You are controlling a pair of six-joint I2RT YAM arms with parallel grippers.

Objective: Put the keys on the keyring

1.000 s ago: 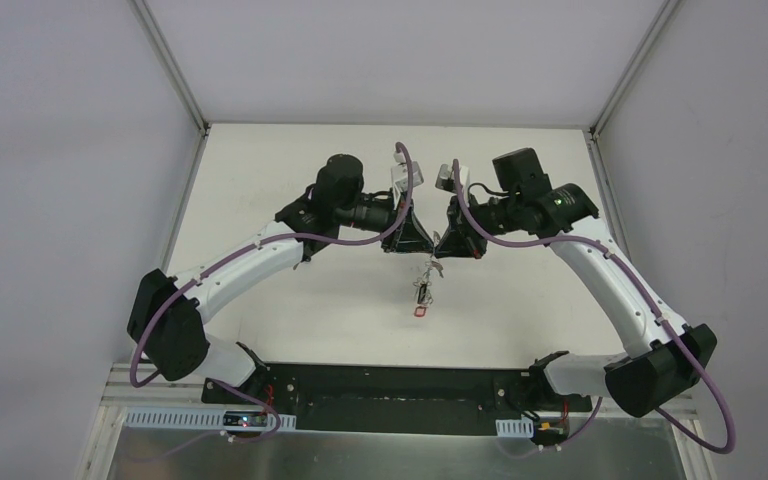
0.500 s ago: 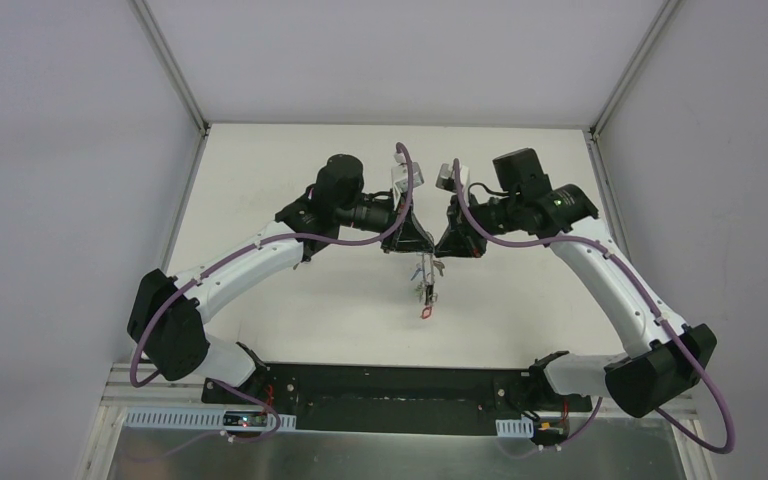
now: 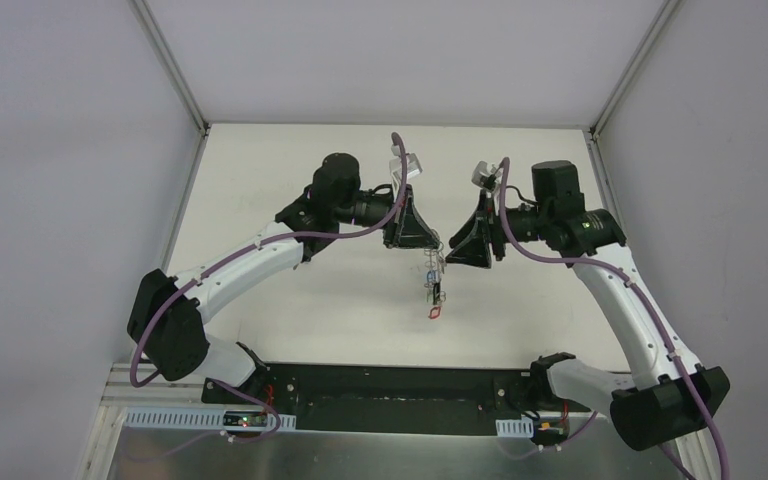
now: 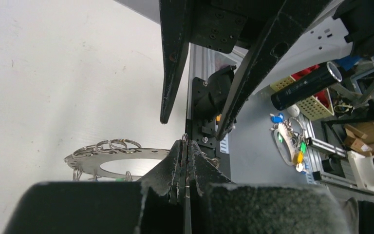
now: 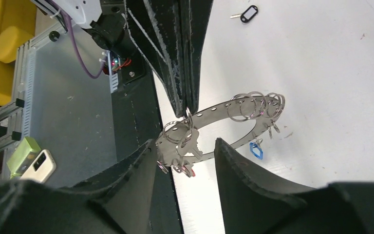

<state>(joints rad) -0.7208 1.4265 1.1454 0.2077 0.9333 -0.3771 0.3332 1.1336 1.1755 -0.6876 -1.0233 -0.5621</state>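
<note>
The keyring [image 5: 224, 117] is a wide flat grey metal hoop with holes, strung with small split rings, a silver key [image 5: 191, 142], a blue tag [image 5: 256, 150] and a red tag [image 5: 188, 170]. It hangs above the table [image 3: 290, 300] in the top view [image 3: 432, 285]. My left gripper [image 3: 438, 247] is shut on a small ring at the hoop's edge, as the left wrist view [image 4: 186, 142] shows. My right gripper [image 3: 452, 260] is open and empty just right of the hoop, its fingers [image 5: 126, 180] astride the hoop's near end without touching. A black-tagged key [image 5: 247, 13] lies on the table.
A black base plate [image 3: 390, 385] runs along the table's near edge between the arm bases. Grey cell walls stand left, right and behind. Beyond the table edge a bench holds a black cylinder [image 4: 304, 85] and a second ring of coloured tags [image 4: 287, 144].
My right gripper has opened and drawn back to the right, away from the left gripper. The keyring now hangs from the left gripper alone and has shifted slightly right and higher.
</note>
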